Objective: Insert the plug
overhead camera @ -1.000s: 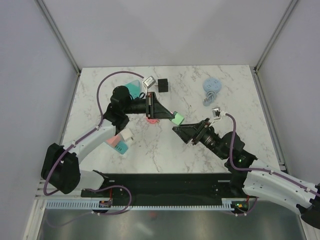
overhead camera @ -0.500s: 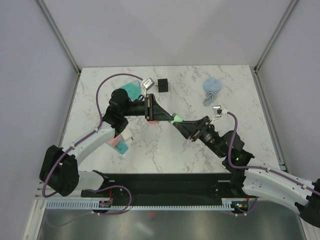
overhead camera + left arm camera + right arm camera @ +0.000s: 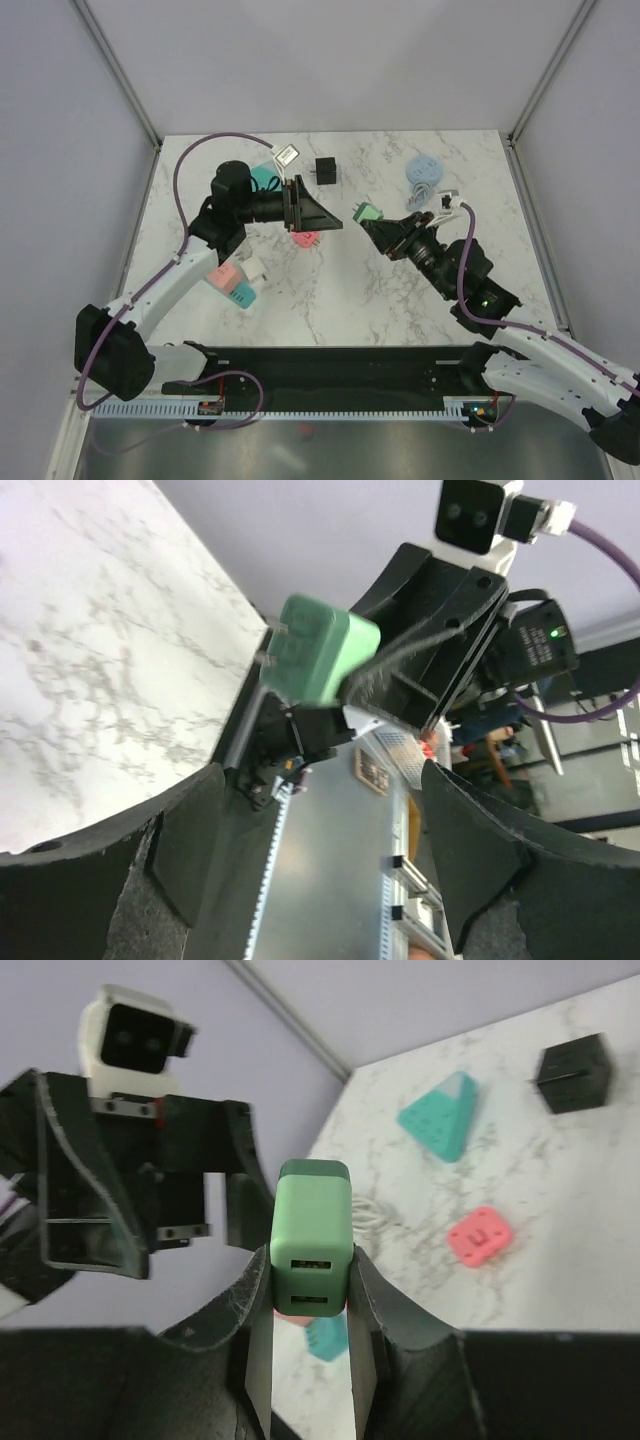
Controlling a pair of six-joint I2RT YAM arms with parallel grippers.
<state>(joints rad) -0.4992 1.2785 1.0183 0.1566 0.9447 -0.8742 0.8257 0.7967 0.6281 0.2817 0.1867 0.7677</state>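
Up over the middle of the worktop, a bit toward its far edge, the green plug is in the air and not lying on anything. The right gripper has it pinched between its two fingers, which press on the plug's flat sides near the end with the two little slots. The two metal pins stick out from the other end, free and pointing away from that gripper. The left gripper is just beside the plug, but its fingers are spread wide and they touch nothing.

The plug looks small and light, made of hard plastic that will not squash. Its sides look smooth, so it could slip or twist if the squeeze is weak. The pins are thin and could bend if they bump something. The best place to hold it is on the flat sides of the body, well back from the pins, as the right fingers do.
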